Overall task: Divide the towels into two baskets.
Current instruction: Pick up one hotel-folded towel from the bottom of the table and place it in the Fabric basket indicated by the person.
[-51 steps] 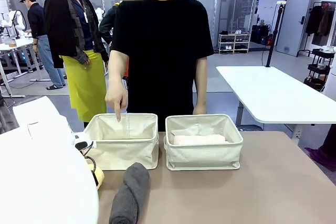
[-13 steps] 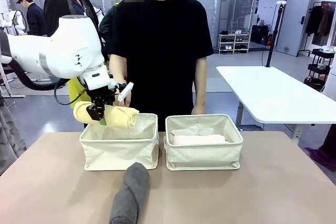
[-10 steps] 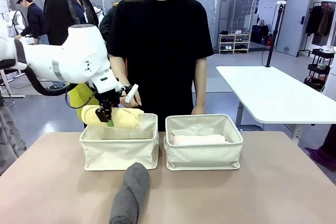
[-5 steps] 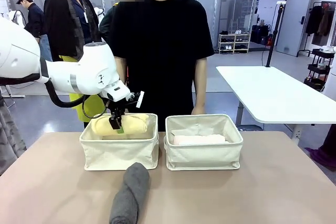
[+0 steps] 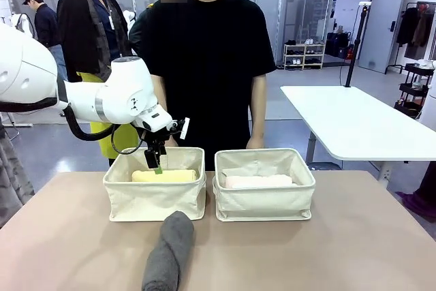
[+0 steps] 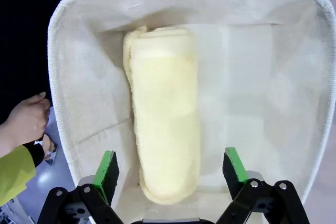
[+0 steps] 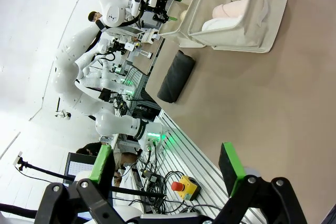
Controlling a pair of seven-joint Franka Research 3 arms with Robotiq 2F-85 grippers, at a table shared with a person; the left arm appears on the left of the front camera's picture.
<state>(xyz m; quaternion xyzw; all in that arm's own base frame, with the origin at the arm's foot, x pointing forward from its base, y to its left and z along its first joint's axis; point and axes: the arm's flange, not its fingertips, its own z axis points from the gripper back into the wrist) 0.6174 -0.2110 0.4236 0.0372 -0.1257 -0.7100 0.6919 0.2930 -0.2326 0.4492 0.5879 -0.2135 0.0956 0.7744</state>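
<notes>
Towel point(image 5: 165, 176) dropped; left gripper point(image 5: 158, 165) hovers above

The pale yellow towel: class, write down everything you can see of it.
The pale yellow towel is a soft terry roll, layered edges showing at one end. It lies on its side on the floor of the left basket, lengthwise, nearer the person's wall. The left gripper hangs above, open fingers straddling it without gripping.

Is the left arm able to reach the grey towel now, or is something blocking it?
Probably yes. The left gripper is open and empty above the left basket. The grey towel lies uncovered on the table just in front of that basket.
</notes>
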